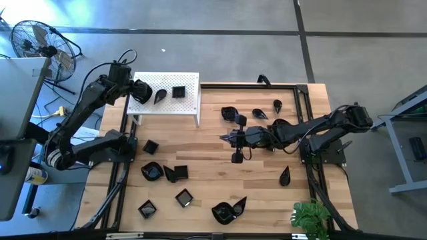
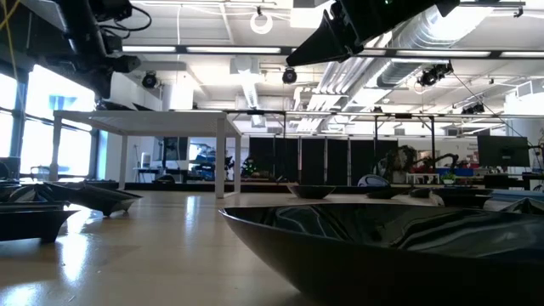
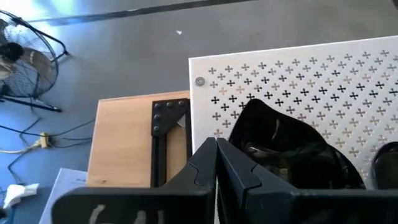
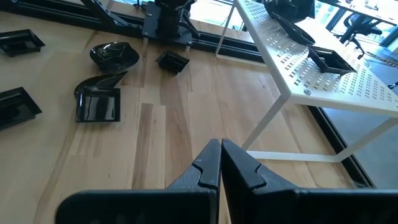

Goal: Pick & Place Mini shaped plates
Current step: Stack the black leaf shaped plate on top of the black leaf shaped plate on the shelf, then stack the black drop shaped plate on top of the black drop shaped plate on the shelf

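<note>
Hovering with both jaws pressed together and empty: my left gripper (image 1: 148, 91) above the white perforated stand (image 1: 190, 107), my right gripper (image 1: 225, 137) above the worktop (image 1: 207, 173).

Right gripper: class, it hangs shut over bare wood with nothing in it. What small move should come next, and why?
Probably open the right gripper and ease it toward a nearby dish, such as the plate just beyond it. It is shut and empty, many plates lie loose on the table, and the white stand holds only a few. The left gripper, also shut, is over that stand.
</note>
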